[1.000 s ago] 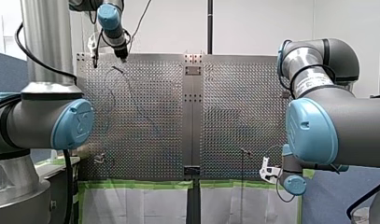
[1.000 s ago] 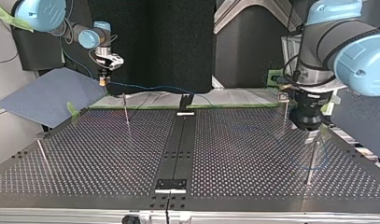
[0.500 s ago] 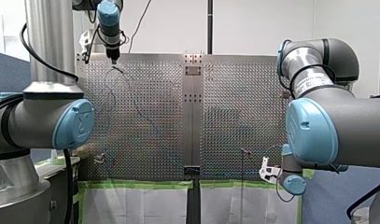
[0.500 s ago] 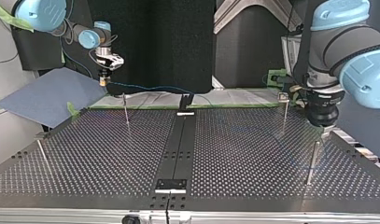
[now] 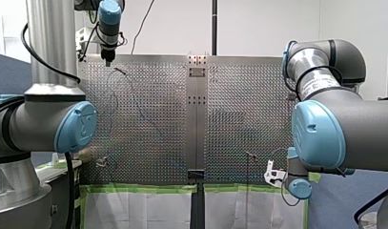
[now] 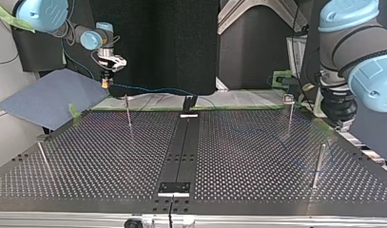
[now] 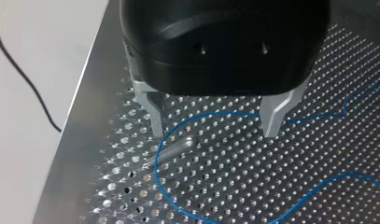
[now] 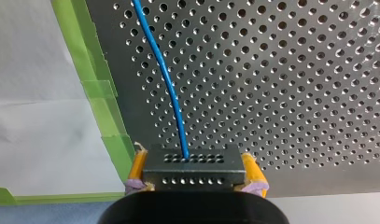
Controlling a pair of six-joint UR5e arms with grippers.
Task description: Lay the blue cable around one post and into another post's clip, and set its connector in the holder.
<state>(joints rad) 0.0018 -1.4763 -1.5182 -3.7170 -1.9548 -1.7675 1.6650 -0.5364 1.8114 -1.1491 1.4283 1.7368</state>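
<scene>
where the right wrist view looks along its own arm, the right gripper [image 8: 194, 171] is seen with its yellow-padded fingers closed on the connector [image 8: 191, 161], a dark rectangular block with rows of small holes in its faces. the blue cable [image 8: 166, 79], thin, round and glossy, is seen leaving the block's middle and running in a gentle curve over the perforated bench [image 8: 295, 70], near the green tape [image 8: 101, 98] at its edge. in the left wrist view the left gripper [image 7: 214, 133] is seen with its metal fingers spread open above the bench; more cable is laid there in wide loops, one bend curving past a slim metal post [image 7: 176, 148].
</scene>
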